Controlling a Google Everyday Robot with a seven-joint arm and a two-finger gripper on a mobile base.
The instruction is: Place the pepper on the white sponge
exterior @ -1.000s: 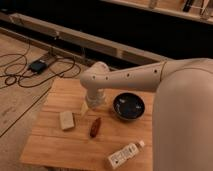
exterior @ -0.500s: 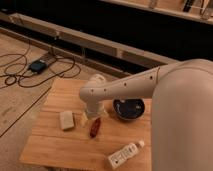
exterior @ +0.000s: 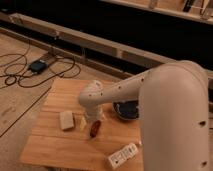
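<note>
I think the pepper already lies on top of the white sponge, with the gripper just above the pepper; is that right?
Not quite. The camera view shows the pepper lying on the wooden table beside the white sponge, apart from it, not on top. The gripper is indeed just above the pepper.

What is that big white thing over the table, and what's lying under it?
The big white shape is a robot arm, reaching in from the right. There is one view, looking down on a wooden table; where the camera sits is not known. The arm ends in a gripper, pointing down right at the pepper, a small dark red chilli on the table. The gripper is open and does not hold it. Left of the pepper lies the white sponge. Behind the arm sits a dark bowl, and near the front edge lies a white bottle.
</note>
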